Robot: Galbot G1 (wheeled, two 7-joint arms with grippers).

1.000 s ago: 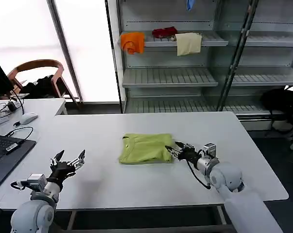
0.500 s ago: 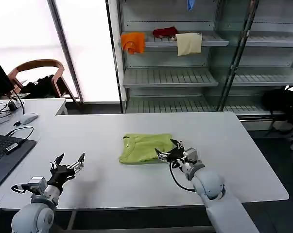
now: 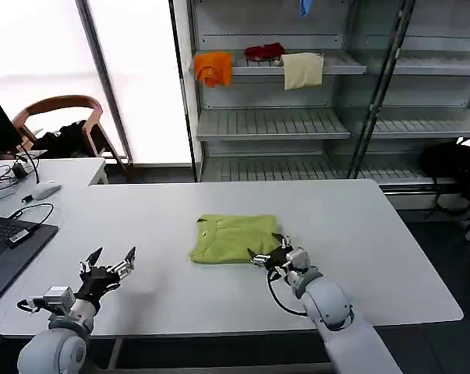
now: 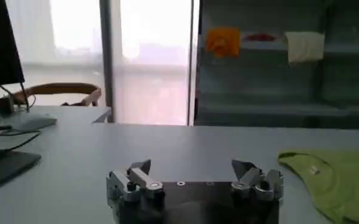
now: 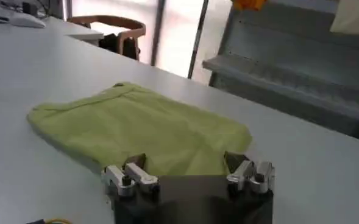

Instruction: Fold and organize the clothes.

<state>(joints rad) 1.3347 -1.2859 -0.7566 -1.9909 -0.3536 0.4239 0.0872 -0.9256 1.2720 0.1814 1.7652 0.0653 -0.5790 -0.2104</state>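
The lime T-shirt (image 3: pixel 233 238) is lying folded into a neat rectangle near the middle of the white table (image 3: pixel 375 234), ribbed neck toward the robot's left. The right gripper (image 3: pixel 267 255) is sitting low at the shirt's near right corner, fingers spread wide, gripping nothing. From the right wrist camera the two fingertips (image 5: pixel 134 164) are framing the near edge of the T-shirt (image 5: pixel 142 125); whether they are actually brushing the fabric is hard to say from this angle.

Over on the left side, the left gripper (image 3: pixel 107 266) is hovering above bare tabletop, well apart from the shirt, and its fingers are splayed open too. Its wrist camera is looking across the table (image 4: pixel 75 152), both fingertips (image 4: pixel 139 168) parted with nothing between them, and the T-shirt (image 4: pixel 331 176) is showing far off to one side.
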